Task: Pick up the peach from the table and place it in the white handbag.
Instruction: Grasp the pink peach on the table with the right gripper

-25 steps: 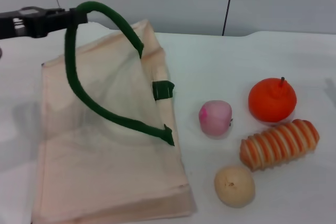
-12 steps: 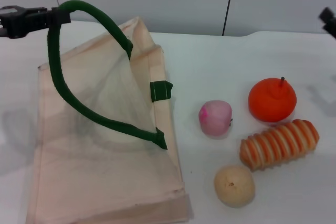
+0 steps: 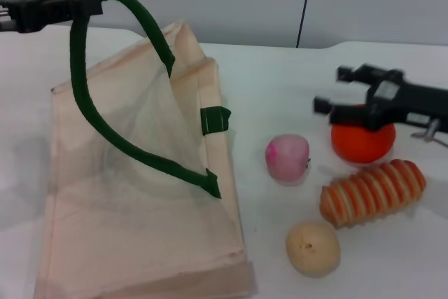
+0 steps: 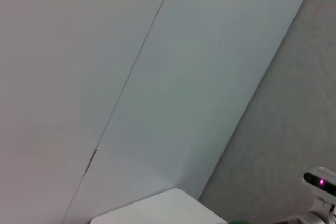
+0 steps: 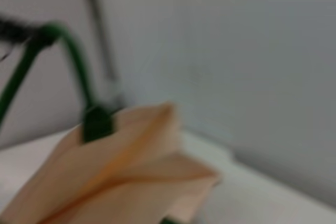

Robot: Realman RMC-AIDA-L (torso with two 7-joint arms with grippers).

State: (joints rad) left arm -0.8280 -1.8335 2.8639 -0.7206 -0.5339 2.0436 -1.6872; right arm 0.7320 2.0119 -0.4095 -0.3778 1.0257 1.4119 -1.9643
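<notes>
The peach (image 3: 287, 157) is pale pink with a magenta blush and lies on the table right of the white handbag (image 3: 140, 229). My left gripper (image 3: 87, 6) at the top left is shut on the bag's green handle (image 3: 91, 117) and holds it up, which lifts one side of the bag. My right gripper (image 3: 332, 89) is open and empty. It hovers over the orange fruit (image 3: 362, 143), behind and to the right of the peach and apart from it. The right wrist view shows the bag (image 5: 115, 182) and its handle (image 5: 79, 66), not the peach.
A beige round fruit (image 3: 312, 248) lies in front of the peach. A striped orange-and-cream loaf (image 3: 373, 192) lies right of it, in front of the orange fruit. A second green handle tab (image 3: 215, 119) sits on the bag's right edge. The left wrist view shows mostly wall.
My right arm has come in from the right edge to above the orange fruit. My left gripper, still holding the handle, has risen slightly and the handle stands more upright.
</notes>
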